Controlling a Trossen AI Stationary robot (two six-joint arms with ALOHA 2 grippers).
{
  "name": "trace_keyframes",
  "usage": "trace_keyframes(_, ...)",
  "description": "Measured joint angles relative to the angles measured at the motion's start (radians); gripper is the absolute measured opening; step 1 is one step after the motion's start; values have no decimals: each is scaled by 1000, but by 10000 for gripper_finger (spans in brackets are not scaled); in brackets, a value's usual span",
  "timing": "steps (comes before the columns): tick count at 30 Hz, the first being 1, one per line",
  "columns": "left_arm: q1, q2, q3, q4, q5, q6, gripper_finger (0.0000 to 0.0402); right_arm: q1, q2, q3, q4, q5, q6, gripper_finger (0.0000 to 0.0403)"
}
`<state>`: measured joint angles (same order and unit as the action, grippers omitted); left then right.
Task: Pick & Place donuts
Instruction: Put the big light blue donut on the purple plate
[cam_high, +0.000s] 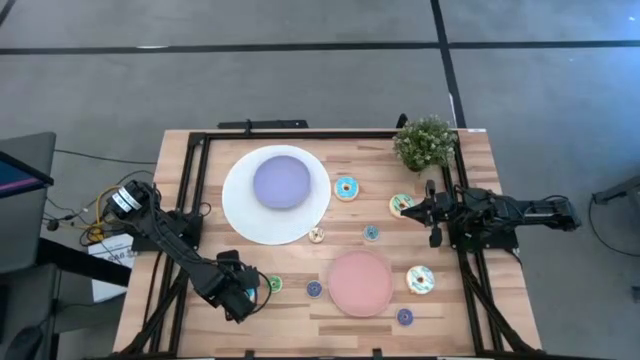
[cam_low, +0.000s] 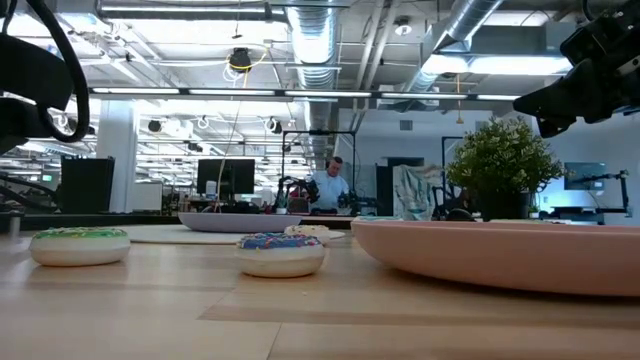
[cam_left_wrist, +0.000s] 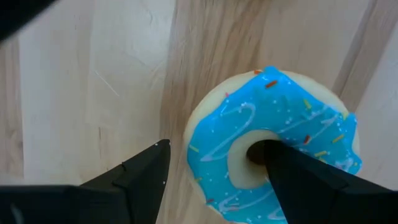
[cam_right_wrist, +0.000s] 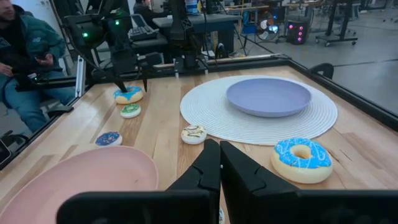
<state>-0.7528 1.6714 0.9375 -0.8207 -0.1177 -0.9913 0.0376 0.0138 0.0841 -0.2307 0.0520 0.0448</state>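
Blue donut (cam_left_wrist: 273, 146) straddled by left gripper (cam_left_wrist: 214, 168)

The blue donut (cam_left_wrist: 273, 149) was cut off at the frame's edge, one finger (cam_left_wrist: 311, 180) hiding its hole.

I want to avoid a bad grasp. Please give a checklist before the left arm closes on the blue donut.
1. Left gripper open: ok.
2. One finger in the hole of the blue donut, the other outside its rim: ok.
3. Donut lying flat on the table: ok.
4. Green mini donut apart from the gripper: ok.
5. Right gripper shut, waiting at the table's right edge: ok.
6. Finger depth beside the donut: cannot tell.
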Motion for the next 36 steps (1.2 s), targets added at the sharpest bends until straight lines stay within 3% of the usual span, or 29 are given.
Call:
trace_keyframes(6, 0, 0, 0, 0, 1, 1, 248, 0, 0, 0, 0, 0, 0, 0)
trace_keyframes(18, 0, 0, -1, 1, 6, -2, 176, 0, 0, 0, 0, 0, 0, 0)
trace_keyframes(36, 0, 0, -1, 0, 28, -8, 155, 0, 0, 0, 0, 0, 0, 0)
